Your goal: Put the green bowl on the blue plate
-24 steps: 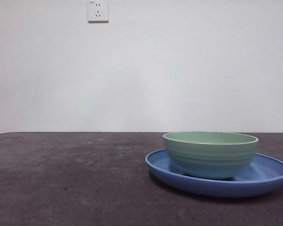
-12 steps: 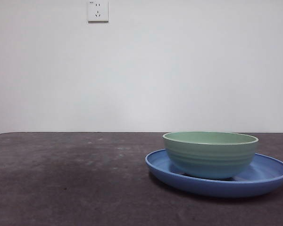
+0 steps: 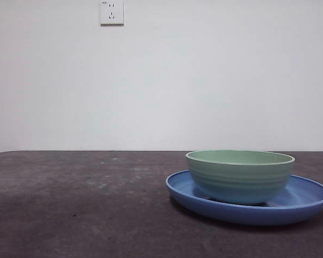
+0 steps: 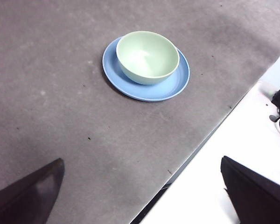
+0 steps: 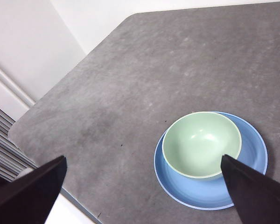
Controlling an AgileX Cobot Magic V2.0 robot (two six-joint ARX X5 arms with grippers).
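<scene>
The green bowl (image 3: 240, 176) is seated upright inside the blue plate (image 3: 307, 201) on the tabletop (image 3: 81, 209), off-centre toward one rim, while both grippers' fingers are held wide apart, empty, well above; tipping is judged likely only if nudged.

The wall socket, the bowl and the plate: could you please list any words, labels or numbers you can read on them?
Wall socket: a tiny mark at its upper corner, too small to read.
Green bowl: no text, only faint ridges.
Blue plate: no text, only rings.
Table: no text in any view.
Both grippers, left and right, hang open above the table and carry no readable label.
</scene>
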